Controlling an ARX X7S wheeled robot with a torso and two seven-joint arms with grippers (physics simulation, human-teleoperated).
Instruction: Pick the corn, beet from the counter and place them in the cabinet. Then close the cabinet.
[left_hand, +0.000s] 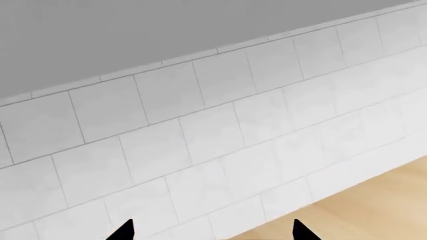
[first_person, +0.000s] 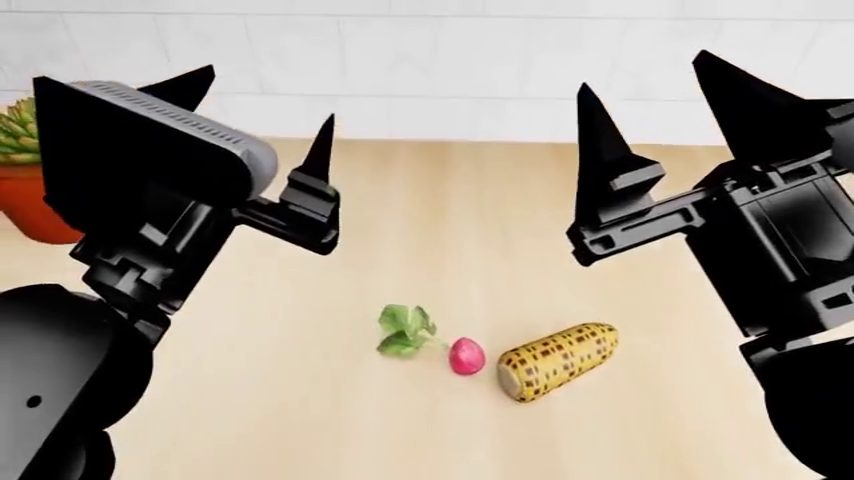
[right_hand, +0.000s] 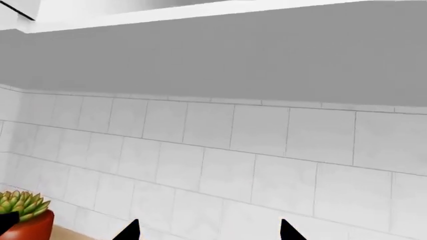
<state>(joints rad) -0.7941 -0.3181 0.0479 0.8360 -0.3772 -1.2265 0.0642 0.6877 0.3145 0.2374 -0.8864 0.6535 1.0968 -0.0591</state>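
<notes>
Both arms raised above counter (first_person: 441, 260), left gripper (first_person: 260, 105) and right gripper (first_person: 667, 95) spread wide, nothing held; corn (first_person: 558, 360) and beet (first_person: 466, 356) untouched

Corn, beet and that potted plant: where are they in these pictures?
corn (first_person: 558, 361), head view, middle of the yellow cob.
beet (first_person: 466, 356), head view, the pink root, not the leaves.
potted plant (right_hand: 25, 221), right wrist view, rim of the red pot beneath the green spikes.

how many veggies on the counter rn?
2. The beet lies mid-counter, its leaves pointing toward the left arm's side; the corn lies just beside it toward the right arm. None looks hidden.
</notes>
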